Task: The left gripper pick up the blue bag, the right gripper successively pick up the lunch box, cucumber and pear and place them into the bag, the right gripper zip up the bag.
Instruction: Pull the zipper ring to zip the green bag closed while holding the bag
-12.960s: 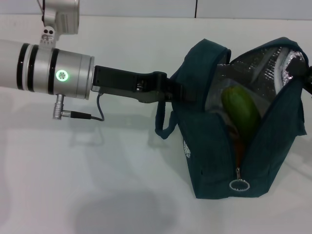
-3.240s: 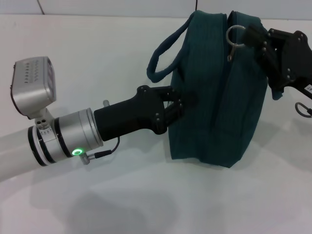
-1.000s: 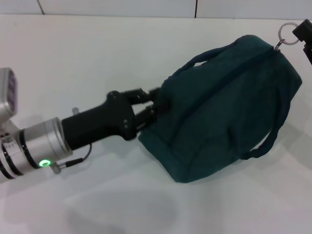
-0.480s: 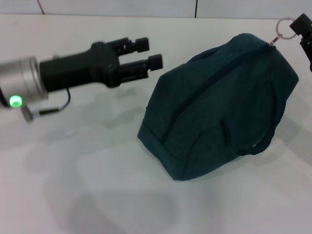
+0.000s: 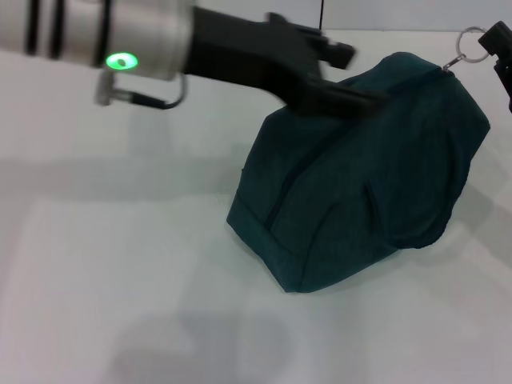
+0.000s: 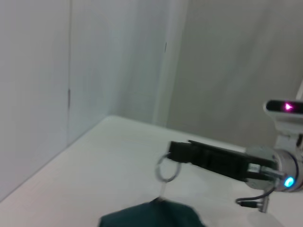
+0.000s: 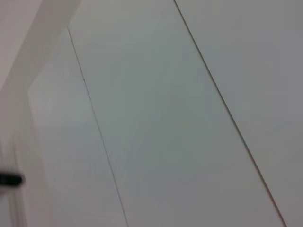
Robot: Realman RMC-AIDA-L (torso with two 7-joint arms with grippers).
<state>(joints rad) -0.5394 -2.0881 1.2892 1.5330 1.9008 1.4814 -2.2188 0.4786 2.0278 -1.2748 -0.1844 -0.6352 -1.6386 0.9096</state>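
Observation:
The blue bag (image 5: 360, 192) stands tilted on the white table, closed, with its contents hidden. Its top also shows in the left wrist view (image 6: 151, 216). My left gripper (image 5: 362, 76) is open and empty, held in the air over the bag's upper left part. My right gripper (image 5: 498, 44) sits at the far right edge, shut on the silver ring zipper pull (image 5: 472, 42) at the bag's top corner. The left wrist view shows the right gripper (image 6: 176, 150) and the ring (image 6: 166, 166) too. The lunch box, cucumber and pear are out of view.
The white table (image 5: 120, 264) stretches to the left and front of the bag. A pale wall stands behind it. The right wrist view shows only wall panels (image 7: 165, 118).
My left gripper has let go of the bag and risen up and to the right, over it. The bag now leans to one side. The right gripper stays on the ring.

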